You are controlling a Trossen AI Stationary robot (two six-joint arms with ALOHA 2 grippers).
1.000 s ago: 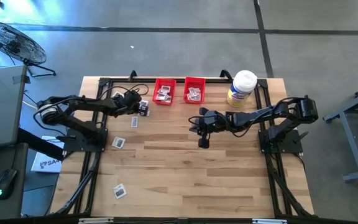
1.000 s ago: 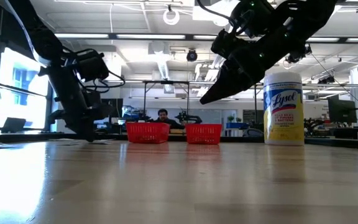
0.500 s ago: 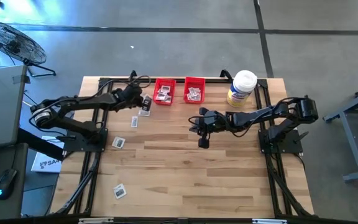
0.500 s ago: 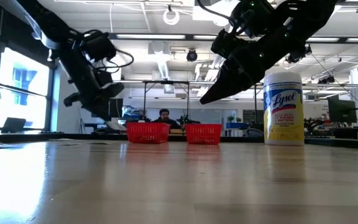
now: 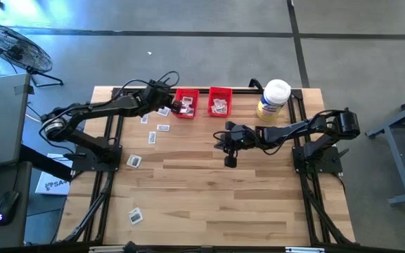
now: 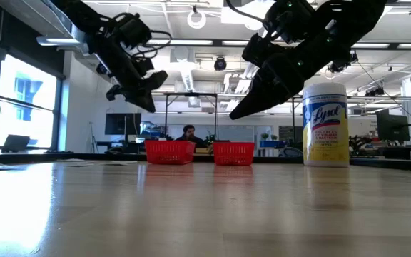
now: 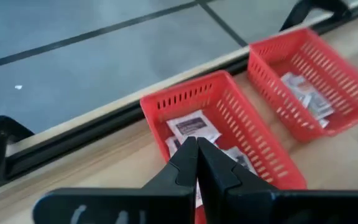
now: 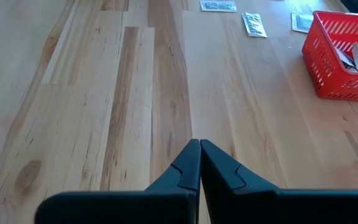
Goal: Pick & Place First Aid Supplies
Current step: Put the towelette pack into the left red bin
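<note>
Two red bins stand at the table's far edge, the left bin [image 5: 186, 102] and the right bin [image 5: 220, 101]; both hold white packets [image 7: 192, 127]. More packets lie flat on the table near the left bin [image 5: 163, 111] [image 5: 163, 127] [image 5: 152, 138], farther toward the near edge [image 5: 134, 160], and near the front left [image 5: 136, 216]. My left gripper [image 7: 196, 148] is raised over the left bin's left wall [image 5: 176, 107], fingers shut; a white packet is between them. My right gripper [image 8: 199, 144] is shut and empty above the middle of the table [image 5: 229, 160].
A large white-lidded jar with a yellow label [image 5: 273, 98] stands at the far right, beside the right bin. Black frame rails [image 5: 111, 140] run along the table's left, right and far sides. Bare wood [image 5: 209, 204] lies across the middle and near part.
My left gripper has risen from the table by the loose packets and gone toward the far edge and the right, ending above the left red bin. Packets that the arm covered now show on the table.
</note>
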